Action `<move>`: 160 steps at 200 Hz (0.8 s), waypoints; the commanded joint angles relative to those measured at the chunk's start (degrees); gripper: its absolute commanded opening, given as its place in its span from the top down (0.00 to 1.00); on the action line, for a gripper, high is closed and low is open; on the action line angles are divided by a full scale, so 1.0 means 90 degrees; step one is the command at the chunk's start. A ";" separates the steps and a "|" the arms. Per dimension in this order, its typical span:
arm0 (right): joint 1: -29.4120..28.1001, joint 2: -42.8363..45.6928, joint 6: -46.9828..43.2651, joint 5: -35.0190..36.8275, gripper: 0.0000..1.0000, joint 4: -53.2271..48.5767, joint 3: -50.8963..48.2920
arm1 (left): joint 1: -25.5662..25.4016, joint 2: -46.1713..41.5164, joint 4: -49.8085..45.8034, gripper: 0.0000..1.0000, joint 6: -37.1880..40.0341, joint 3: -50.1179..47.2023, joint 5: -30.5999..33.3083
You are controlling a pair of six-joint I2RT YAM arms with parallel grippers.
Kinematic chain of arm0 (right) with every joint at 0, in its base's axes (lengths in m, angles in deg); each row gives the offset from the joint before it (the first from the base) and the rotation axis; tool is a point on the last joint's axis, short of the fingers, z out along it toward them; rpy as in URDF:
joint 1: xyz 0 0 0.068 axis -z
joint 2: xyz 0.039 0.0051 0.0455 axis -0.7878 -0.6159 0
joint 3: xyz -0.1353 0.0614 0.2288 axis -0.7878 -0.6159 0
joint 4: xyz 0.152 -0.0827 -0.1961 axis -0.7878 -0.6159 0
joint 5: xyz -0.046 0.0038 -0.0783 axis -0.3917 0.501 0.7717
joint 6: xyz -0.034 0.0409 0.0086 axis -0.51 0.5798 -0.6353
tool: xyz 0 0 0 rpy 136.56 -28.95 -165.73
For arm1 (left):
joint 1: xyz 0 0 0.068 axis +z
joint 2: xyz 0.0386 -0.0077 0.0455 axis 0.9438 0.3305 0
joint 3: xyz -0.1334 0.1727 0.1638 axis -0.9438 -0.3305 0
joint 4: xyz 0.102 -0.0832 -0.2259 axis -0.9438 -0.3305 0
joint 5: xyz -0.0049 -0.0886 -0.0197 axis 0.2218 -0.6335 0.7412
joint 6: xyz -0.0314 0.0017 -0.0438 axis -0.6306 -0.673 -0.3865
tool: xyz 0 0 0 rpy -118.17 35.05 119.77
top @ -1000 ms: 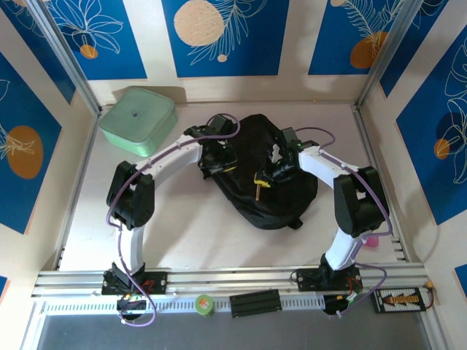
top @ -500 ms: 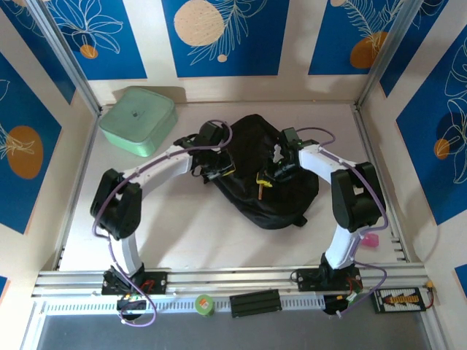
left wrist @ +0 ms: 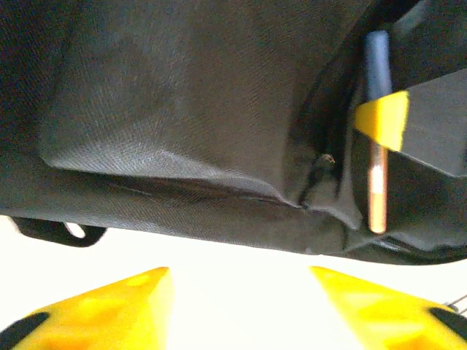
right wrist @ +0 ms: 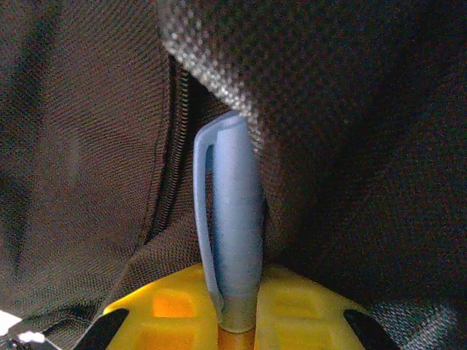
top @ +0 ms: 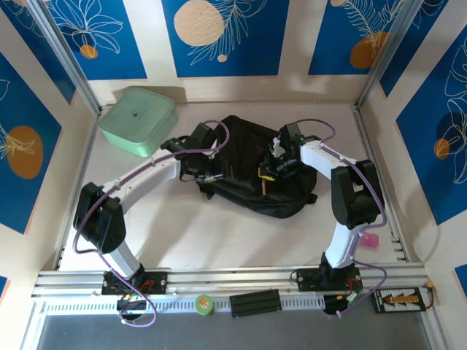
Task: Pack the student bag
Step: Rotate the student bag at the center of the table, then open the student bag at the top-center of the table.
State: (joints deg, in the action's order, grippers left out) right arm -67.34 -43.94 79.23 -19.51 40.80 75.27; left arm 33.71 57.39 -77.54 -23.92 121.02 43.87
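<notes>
student bag (top: 244, 149), pen (right wrist: 233, 240) tip hidden (under fabric)

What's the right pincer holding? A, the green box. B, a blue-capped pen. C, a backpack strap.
B: the right pincer is shut on a pen with a blue cap, its cap end pushed against the backpack by the zipper.
</notes>
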 commanded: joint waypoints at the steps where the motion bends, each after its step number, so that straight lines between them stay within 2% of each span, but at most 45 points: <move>1: 0.0087 0.0199 -0.0068 0.0023 0.91 0.0086 -0.0245 | -0.0068 0.0227 -0.0929 0.47 0.1659 0.1095 0.0507; 18: 0.0101 0.0219 0.0057 -0.0010 0.91 0.0226 -0.0342 | -0.0165 0.0785 -0.1154 0.46 0.2382 0.1816 0.0860; 39: 0.0104 0.0248 0.0133 -0.0039 0.91 0.0319 -0.0414 | -0.0310 0.1636 -0.1630 0.46 0.2776 0.2887 0.1629; 53: 0.0099 0.0265 0.0189 -0.0067 0.91 0.0388 -0.0447 | -0.0417 0.2182 -0.1870 0.44 0.2819 0.3562 0.2107; 79: 0.0091 0.0273 0.0319 -0.0109 0.91 0.0537 -0.0553 | -0.0572 0.3023 -0.2228 0.41 0.2701 0.4511 0.2483; 125: 0.0100 0.0236 0.0517 -0.0207 0.91 0.0793 -0.0748 | -0.0724 0.3877 -0.2353 0.30 0.2601 0.4949 0.3290; 144: 0.0105 0.0200 0.0511 -0.0192 0.91 0.0819 -0.0790 | -0.0730 0.4122 -0.2471 0.30 0.2507 0.4937 0.3620; 160: 0.0146 0.0144 0.0462 -0.0187 0.91 0.0797 -0.0800 | -0.0705 0.4295 -0.2602 0.39 0.2360 0.4884 0.3790</move>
State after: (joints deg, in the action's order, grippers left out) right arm -66.57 -42.06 82.64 -21.50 48.52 69.76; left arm 27.28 93.19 -96.49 -1.30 163.67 72.59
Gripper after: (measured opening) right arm 0.134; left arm 0.674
